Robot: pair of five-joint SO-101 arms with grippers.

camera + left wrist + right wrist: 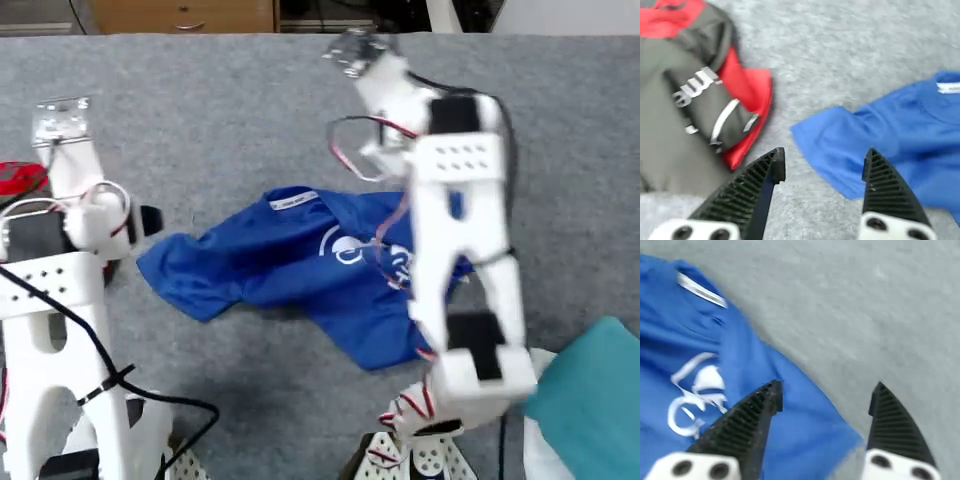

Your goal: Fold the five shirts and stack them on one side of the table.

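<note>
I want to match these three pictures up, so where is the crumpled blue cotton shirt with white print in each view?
High view: the blue shirt lies mid-table, partly under the right arm.
Left wrist view: its sleeve and collar lie across bare grey cover from the red and grey garment.
Right wrist view: its printed chest and collar, beside grey cover.
Shared landmark: the white neck label at the collar.
</note>
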